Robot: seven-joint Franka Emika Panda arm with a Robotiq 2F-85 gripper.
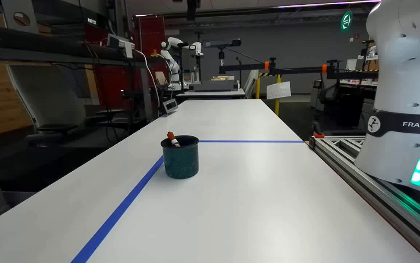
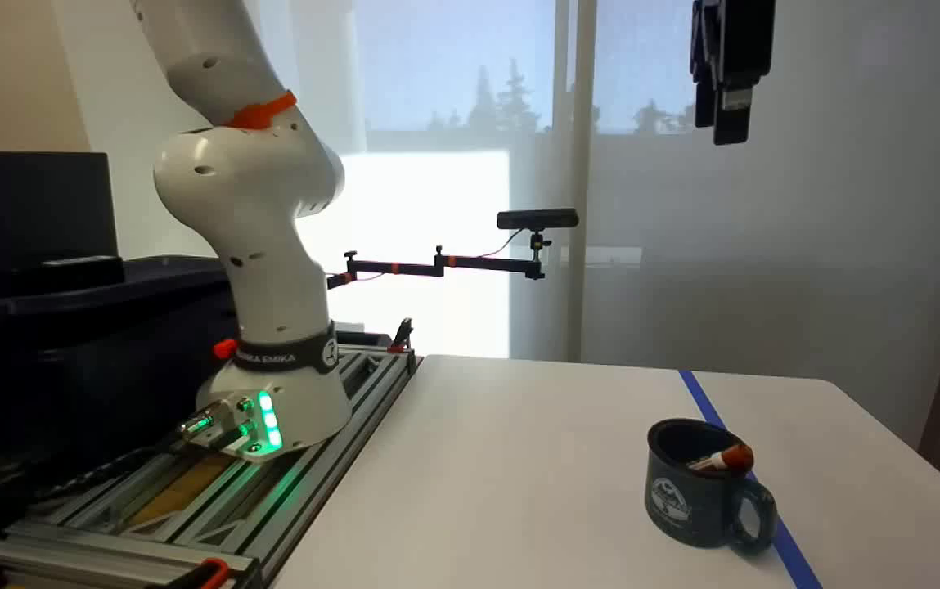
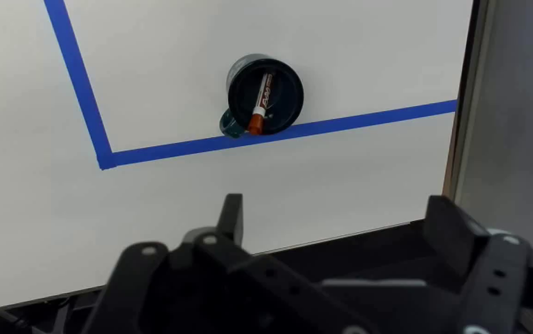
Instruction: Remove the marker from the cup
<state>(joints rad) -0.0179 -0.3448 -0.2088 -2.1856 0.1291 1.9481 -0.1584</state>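
The dark teal-green cup (image 1: 181, 162) stands upright on the white table in both exterior views. Its handle and a pale logo show in an exterior view (image 2: 686, 507). The marker (image 1: 173, 139) leans inside the cup, its orange-red cap resting at the rim and sticking out slightly; it also shows in an exterior view (image 2: 730, 458). In the wrist view, the cup (image 3: 289, 97) is at upper middle, with the marker (image 3: 260, 104) slanting across its opening, cap toward the handle. My gripper (image 3: 336, 198) is open and empty, high above the table; it also hangs at top right in an exterior view (image 2: 719, 123).
The white table (image 1: 253, 204) has blue tape (image 1: 122, 208) lines; the cup stands beside one. The robot base stands on a metal frame (image 2: 371, 433) along a table edge. A camera on a black bracket (image 2: 537, 219) stands beyond the table. A small grey device (image 1: 170, 106) sits at an edge.
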